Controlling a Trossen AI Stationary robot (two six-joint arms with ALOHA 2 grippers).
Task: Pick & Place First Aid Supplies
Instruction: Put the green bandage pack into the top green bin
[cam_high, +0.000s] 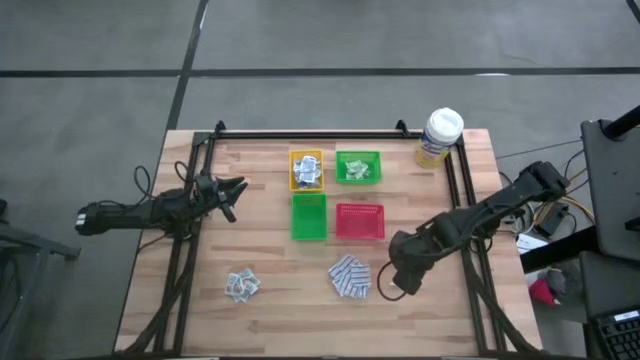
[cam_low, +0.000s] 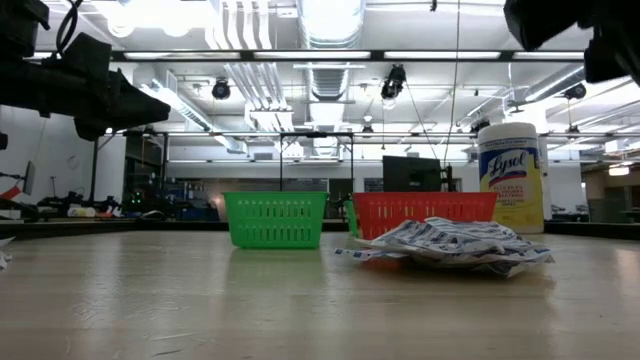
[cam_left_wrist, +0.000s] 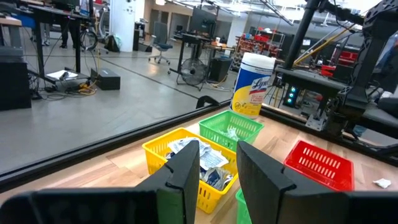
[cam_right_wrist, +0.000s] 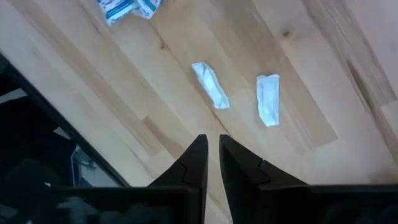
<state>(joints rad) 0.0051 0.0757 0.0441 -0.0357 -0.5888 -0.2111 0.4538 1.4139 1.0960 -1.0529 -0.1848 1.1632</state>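
First aid packets lie in several places on the wooden table (cam_high: 200, 300). A heap of blue-and-white patterned pads (cam_high: 350, 277) sits near the front edge, just in front of the red tray (cam_high: 359, 221); from table height the same heap (cam_low: 450, 243) shows in front of that tray (cam_low: 424, 212). A smaller cluster of white-grey sachets (cam_high: 241, 285) lies well to the left of it, in front of the green tray (cam_high: 308, 217). More white-grey sachets fill the yellow tray (cam_high: 306, 170) at the back, and pale green strips (cam_high: 358, 171) lie in the second green tray (cam_high: 358, 166) beside it. Two thin strips (cam_right_wrist: 211, 85) (cam_right_wrist: 268, 99) lie apart on the bare wood under the right arm's camera.

The right gripper (cam_high: 391, 285) hangs over the table just to the right of the patterned heap, pointing down; its fingers (cam_right_wrist: 194, 163) stand close together with a narrow gap between them and hold nothing. The left gripper (cam_high: 236, 190) reaches in from the left side, raised above the board and aimed at the trays; its fingers (cam_left_wrist: 186, 174) are spread apart with nothing between them.

A yellow wipes canister (cam_high: 440, 136) with a white lid stands at the back right corner.
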